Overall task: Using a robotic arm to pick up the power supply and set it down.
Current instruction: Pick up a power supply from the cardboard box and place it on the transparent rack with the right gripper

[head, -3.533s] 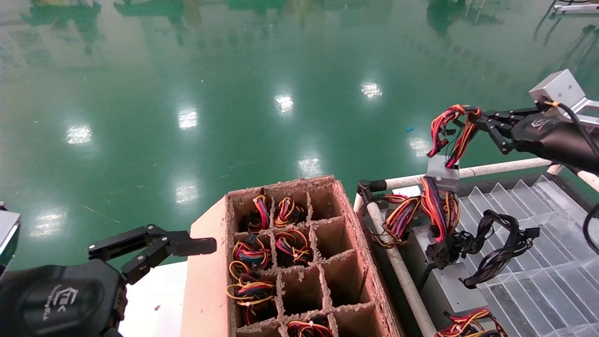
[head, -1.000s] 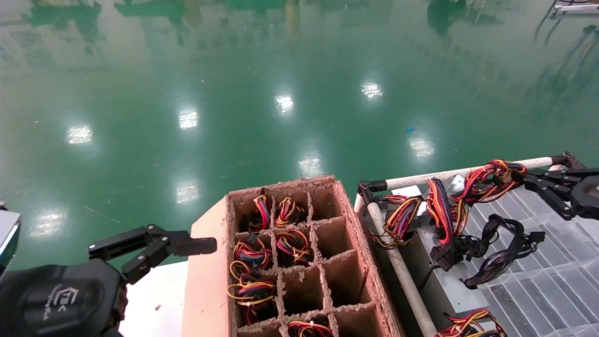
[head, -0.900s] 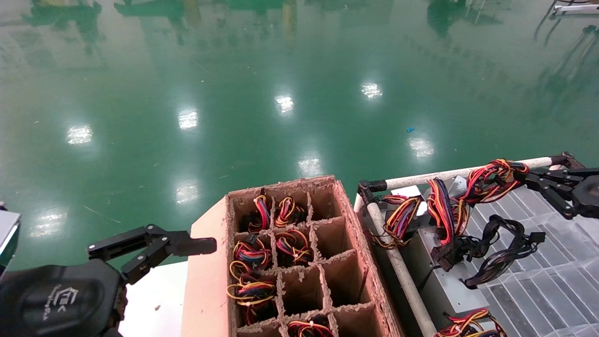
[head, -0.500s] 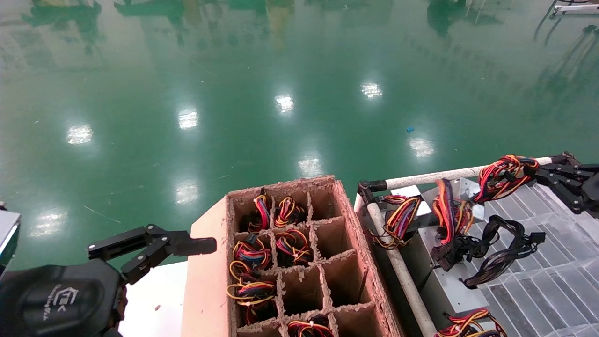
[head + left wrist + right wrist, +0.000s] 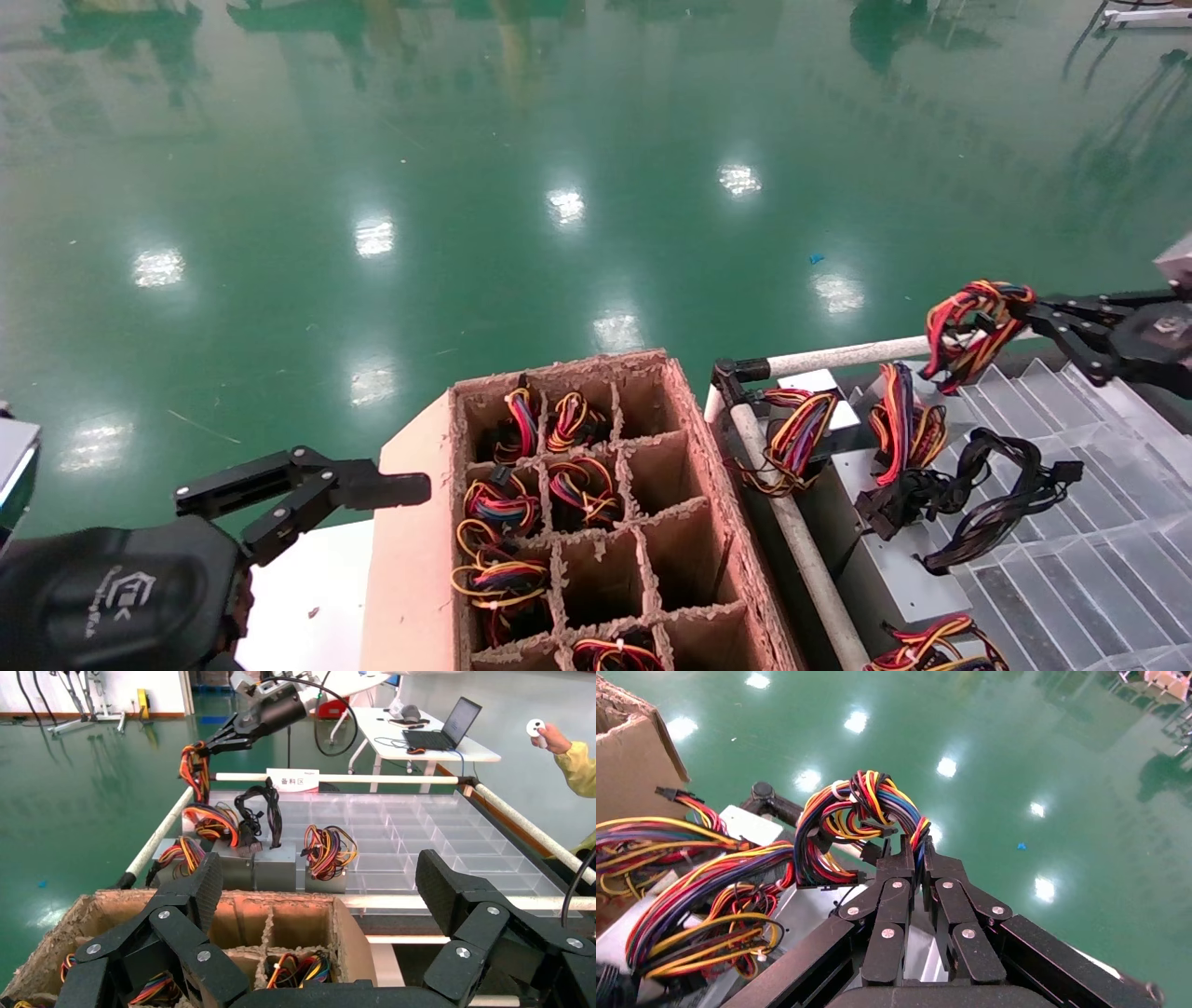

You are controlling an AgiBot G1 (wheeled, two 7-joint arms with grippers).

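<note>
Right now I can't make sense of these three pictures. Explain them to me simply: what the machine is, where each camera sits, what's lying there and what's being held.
This is a two-armed robot. One picture looks down from its head; the other two come from cameras on its wrists.

The right gripper is shut on a wire bundle, red, yellow and orange, held up over the rail of a clear tray. The right wrist view shows its fingers pinching those wires. Whether a power supply box hangs below them, I cannot tell.

The left gripper waits open beside a cardboard box with dividers; several cells hold wire bundles. In the tray lie grey boxes with coloured wires and black cables.
</note>
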